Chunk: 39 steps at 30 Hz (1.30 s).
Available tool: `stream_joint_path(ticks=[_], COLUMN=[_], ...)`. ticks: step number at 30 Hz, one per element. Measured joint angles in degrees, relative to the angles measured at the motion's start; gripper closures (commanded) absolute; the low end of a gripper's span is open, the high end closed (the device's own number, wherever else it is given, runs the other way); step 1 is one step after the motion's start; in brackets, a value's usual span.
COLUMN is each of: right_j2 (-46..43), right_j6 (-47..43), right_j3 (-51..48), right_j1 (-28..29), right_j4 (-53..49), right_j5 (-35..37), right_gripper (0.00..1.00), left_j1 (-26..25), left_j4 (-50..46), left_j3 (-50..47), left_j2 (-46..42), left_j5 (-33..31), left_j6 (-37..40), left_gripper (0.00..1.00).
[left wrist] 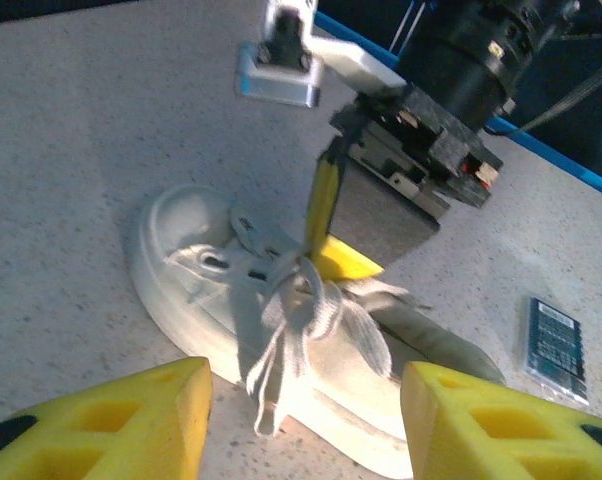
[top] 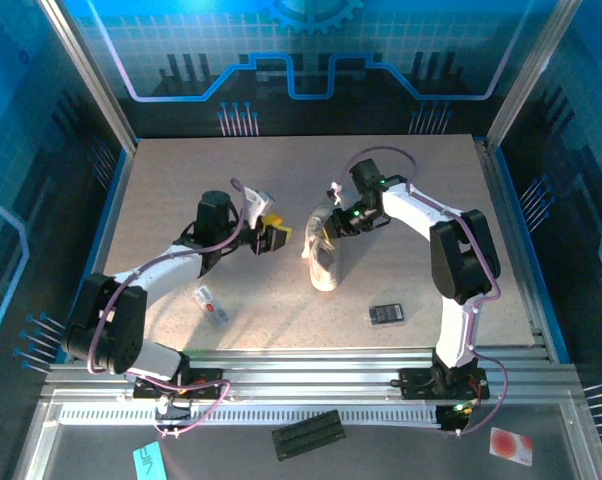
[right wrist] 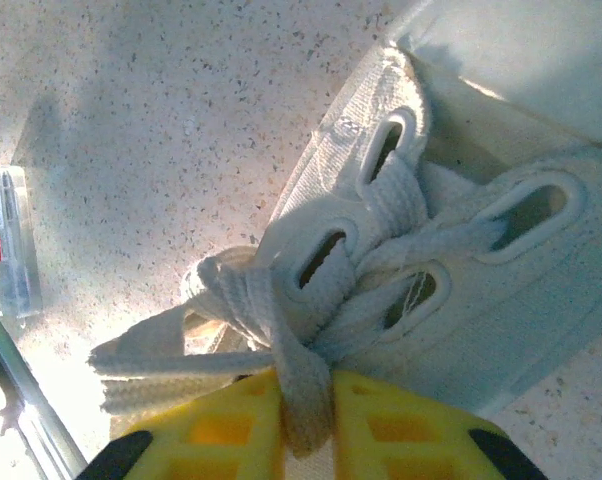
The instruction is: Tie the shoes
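Shoe (top: 324,262) lies mid-table (top: 181,180), between both grippers. It looks light, with a soft upper. The lace (right wrist: 281,330) is flat and floppy and likely to slip, so grab it close to where the strands cross, not at the ends. Right gripper (right wrist: 306,425) is nearly closed, pinching one lace strand. Left gripper (left wrist: 306,420) is about half open and holds nothing, just beside the shoe. The right wrist view shows the pinch up close. The left wrist view shows the loose loops hanging over the side.

Cream sneaker (top: 325,262) with pale laces (right wrist: 281,330), yellow fingers (left wrist: 131,415), speckled beige table (top: 431,190), black device (top: 386,314).
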Motion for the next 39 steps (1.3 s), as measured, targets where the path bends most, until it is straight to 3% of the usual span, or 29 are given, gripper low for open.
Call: stream_joint_path(ticks=[11,20,27,39], right_j2=[-5.03,-7.61,-7.65,-8.74], right_j6=[-5.70,-10.73,-13.42,-16.65], right_j3=[-4.20,-6.86,-7.96,-10.58], right_j1=[0.44,1.07,1.64,1.64], right_j4=[4.33,8.17,9.94,13.35], right_j5=[1.42,3.78,3.80,3.78], right_gripper=[0.93,0.93,0.92,0.91], left_j1=[1.90,1.88,0.66,-2.36], left_j4=[-1.49,3.58,2.34,-17.05], left_j3=[12.24,14.34,18.25,33.31], left_j2=[10.82,19.41,23.93,31.95], left_j5=[8.31,14.51,17.16,18.16], left_j6=[-0.52,1.25,11.69,30.91], left_gripper=[0.47,0.43,0.41,0.46])
